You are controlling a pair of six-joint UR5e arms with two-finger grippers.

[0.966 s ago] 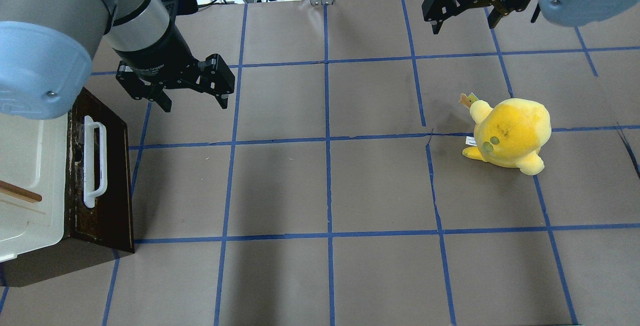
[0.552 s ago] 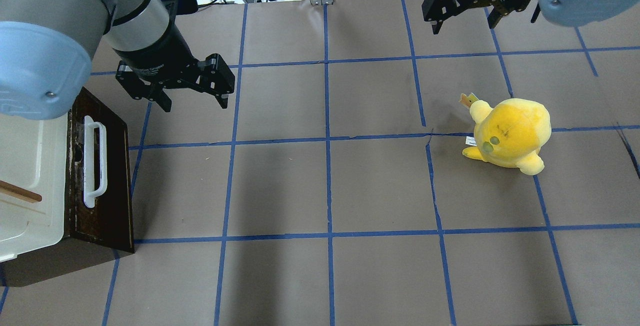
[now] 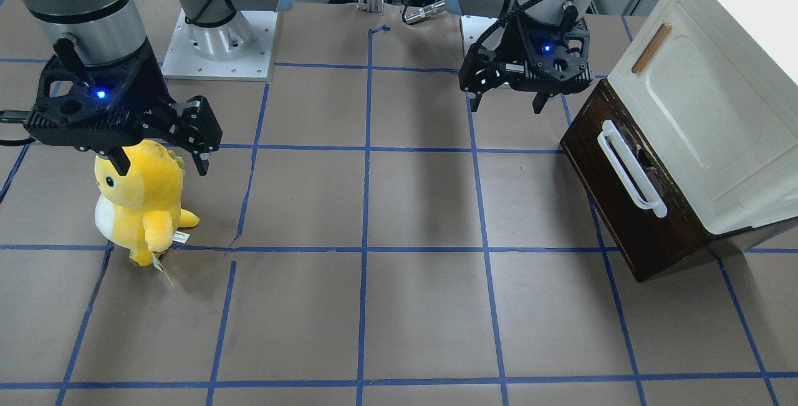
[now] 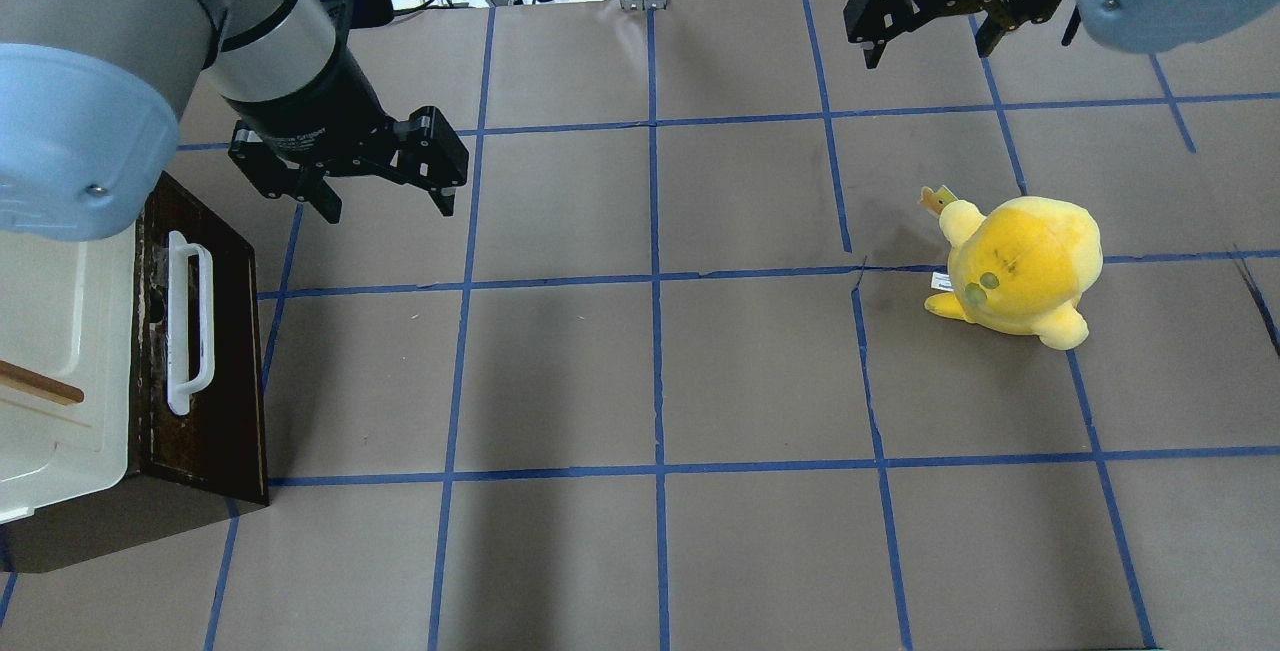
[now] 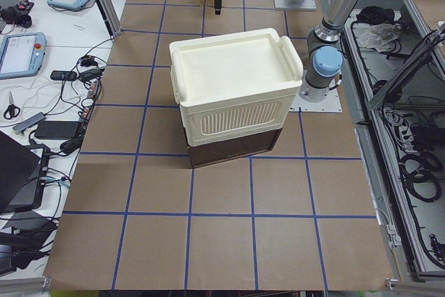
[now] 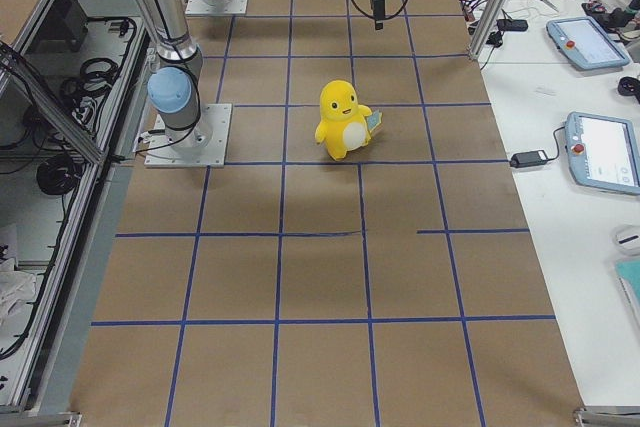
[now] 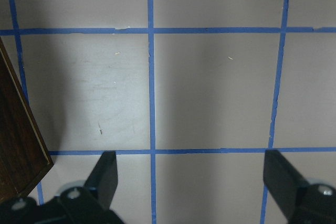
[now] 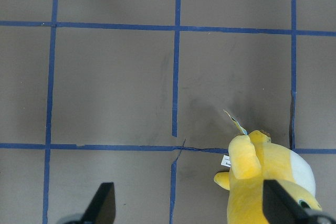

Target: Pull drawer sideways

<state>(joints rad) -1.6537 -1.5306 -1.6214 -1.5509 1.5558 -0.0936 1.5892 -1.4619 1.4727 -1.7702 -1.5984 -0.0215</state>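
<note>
The drawer (image 4: 225, 351) has a dark brown front with a long white bar handle (image 4: 190, 321). It sits closed under a cream-white cabinet at the table's left edge. It also shows in the front view (image 3: 614, 197), and its corner shows in the left wrist view (image 7: 16, 140). My left gripper (image 4: 388, 209) is open and empty. It hangs above the table beyond the drawer's far end, apart from the handle, and shows in the front view (image 3: 506, 106) and its own camera (image 7: 191, 182). My right gripper (image 4: 927, 53) is open and empty at the far right (image 3: 161, 168) (image 8: 190, 205).
The cream-white cabinet (image 4: 60, 351) with a small brown wooden handle (image 4: 40, 386) stands over the drawer. A yellow plush toy (image 4: 1020, 271) stands on the right half of the table, below my right gripper (image 8: 268, 182). Blue tape lines grid the brown table cover.
My left arm has shifted very slightly; its gripper stays open beside the drawer's far end. The drawer, the plush toy and the right arm have not moved.
</note>
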